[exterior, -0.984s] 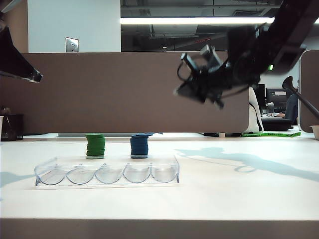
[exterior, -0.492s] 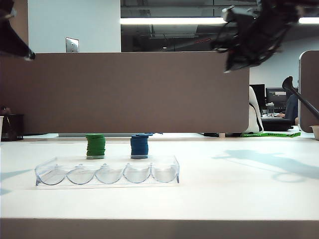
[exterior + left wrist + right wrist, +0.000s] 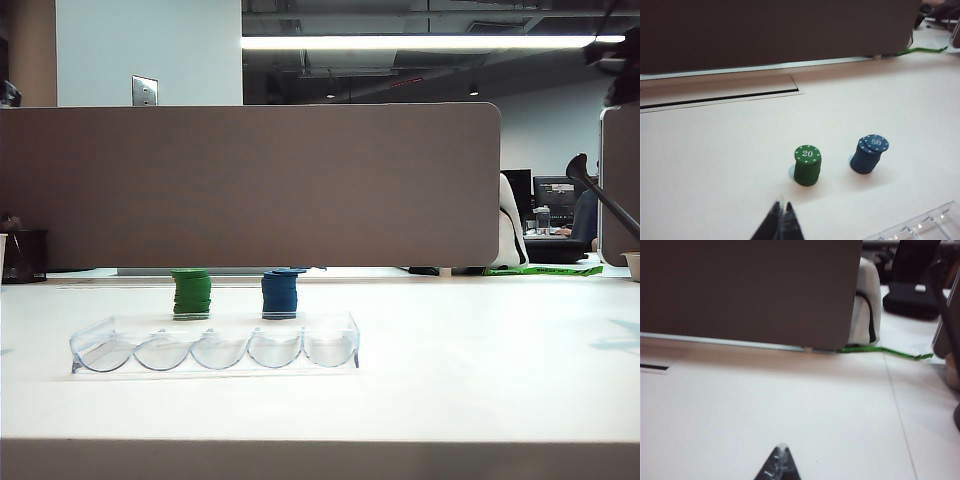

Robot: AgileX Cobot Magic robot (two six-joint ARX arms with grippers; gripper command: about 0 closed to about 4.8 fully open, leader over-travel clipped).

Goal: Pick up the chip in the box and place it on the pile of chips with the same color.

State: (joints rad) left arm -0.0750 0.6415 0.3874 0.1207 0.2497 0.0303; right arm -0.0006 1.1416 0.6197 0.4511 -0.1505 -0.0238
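Observation:
The clear box [image 3: 214,345] lies near the table's front, and I see no chip in its slots; one corner of the box [image 3: 920,227] shows in the left wrist view. Behind it stands the dark-blue pile of chips [image 3: 280,296] [image 3: 865,159]. The chip [image 3: 876,143] marked 50 lies on top of the pile, shifted to one side. My left gripper [image 3: 781,206] hangs shut and empty above the table, short of the stacks. My right gripper [image 3: 781,447] is shut and empty over bare table far to the right. The left gripper is outside the exterior view.
A green stack [image 3: 191,293] [image 3: 807,165] marked 20 stands left of the blue pile. A brown partition [image 3: 250,185] runs along the table's far edge. A cable slot [image 3: 720,95] is set in the table near it.
The right arm has risen and pulled away to the upper right edge of the exterior view. The left arm's tip at the upper left has left that view. The chips and box have not moved.

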